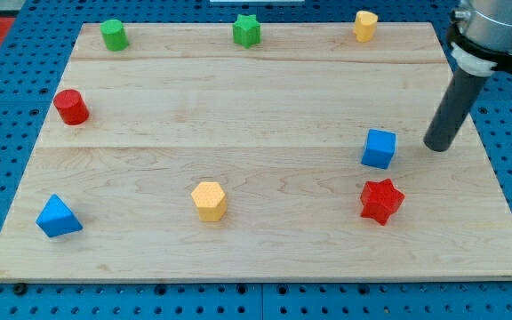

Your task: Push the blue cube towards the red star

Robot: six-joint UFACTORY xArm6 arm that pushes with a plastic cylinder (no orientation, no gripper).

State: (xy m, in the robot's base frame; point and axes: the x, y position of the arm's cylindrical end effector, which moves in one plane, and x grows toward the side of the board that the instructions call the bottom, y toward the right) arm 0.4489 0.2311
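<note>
The blue cube [379, 148] sits on the wooden board at the view's right. The red star [381, 200] lies just below it, a short gap apart. My tip [437, 146] rests on the board to the right of the blue cube, about level with it and apart from it. The dark rod rises from the tip toward the view's top right.
A red cylinder [71, 107] is at the left, a green cylinder [114, 35] top left, a green star [247, 30] top middle, a yellow block [365, 25] top right. A yellow hexagonal block [209, 200] is bottom middle, a blue triangular block [58, 217] bottom left. The board's right edge [492, 151] is near my tip.
</note>
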